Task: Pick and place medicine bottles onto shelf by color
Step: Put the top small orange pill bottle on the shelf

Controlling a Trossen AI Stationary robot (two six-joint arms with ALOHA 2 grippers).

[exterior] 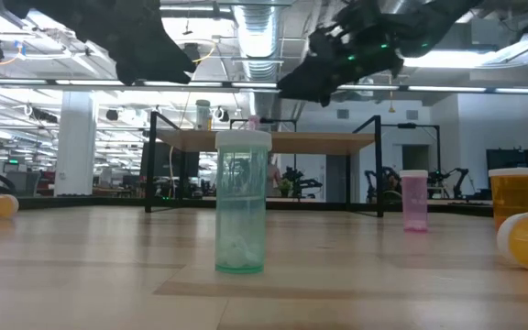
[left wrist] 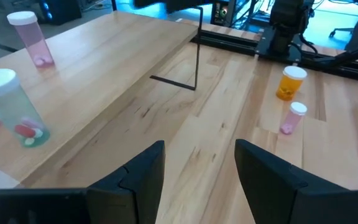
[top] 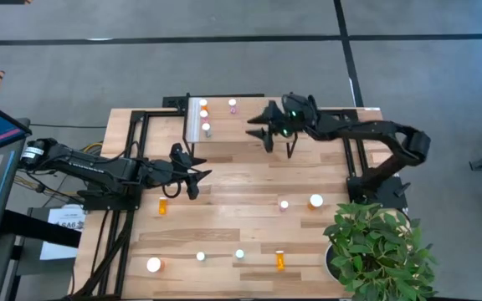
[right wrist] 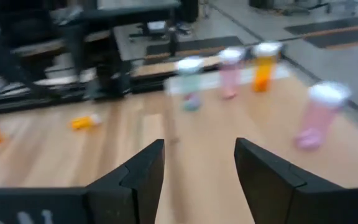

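From above, my right gripper [top: 262,132] hovers empty beside the shelf [top: 241,125], where four bottles [top: 207,128] stand; my left gripper [top: 197,180] waits below. Both wrist views show my fingers [right wrist: 143,175] spread, holding nothing.

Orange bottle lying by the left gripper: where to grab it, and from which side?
Grip the orange bottle across the middle of its body, coming straight down from above. It appears to lie on its side, so the cap offers no top hold, and the round body may roll unless the fingers close across its narrow width. The left gripper, open, is nearest.
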